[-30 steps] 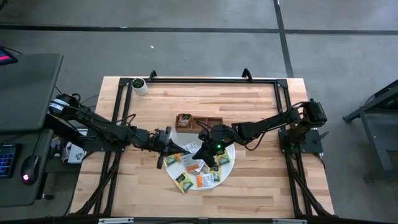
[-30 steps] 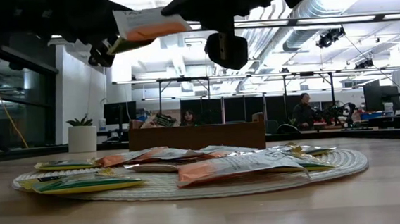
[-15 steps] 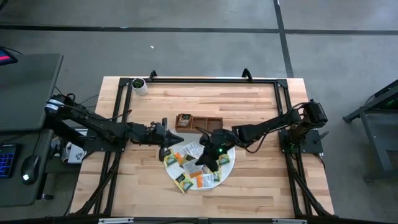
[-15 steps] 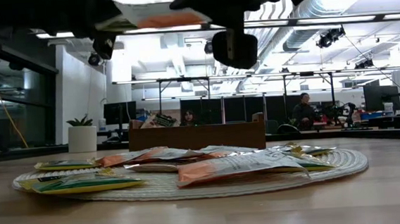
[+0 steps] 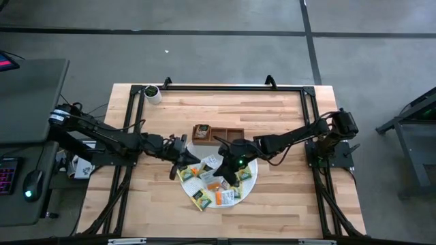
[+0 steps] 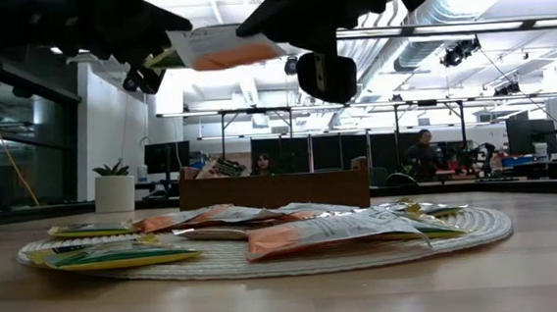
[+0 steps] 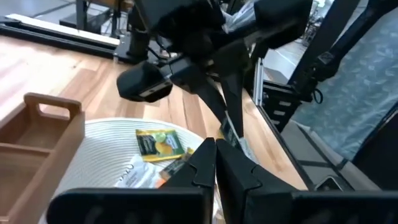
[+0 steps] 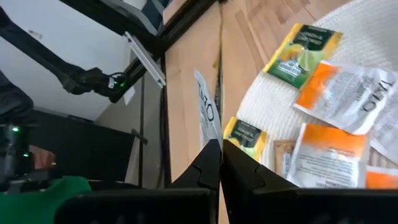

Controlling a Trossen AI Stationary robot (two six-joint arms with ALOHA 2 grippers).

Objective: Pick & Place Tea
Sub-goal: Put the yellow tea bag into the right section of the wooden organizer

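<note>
two robot arms meet over the round woven mat point(image 5: 249, 182) at mid-surface, both hands w/ fingers closed, only the right pinching a packet. the right hand point(image 5: 221, 178), reaching in from the far right, grips a white-and-orange tea packet point(image 6: 224, 46) by its edge and holds it well above the mat, seen edge-on past its fingers in the right wrist view point(image 8: 208, 116). the left hand point(image 5: 178, 163), stretched low across from the left, hangs at the mat's left rim w/ fingers together; a green-yellow packet point(image 6: 162, 58) shows at its tip in the low view, apparently not held by it. the rest of the tea point(image 6: 335, 229) lies loose on the mat, approx a dozen packets, some overlapping. the wooden tray point(image 5: 218, 133) sits just beyond the mat; its left compartment already holds a packet or two. step in hand looks like the carry after pick-up; next move likely calls for swinging the packet over a tray compartment and releasing w/o the arms colliding.
</note>
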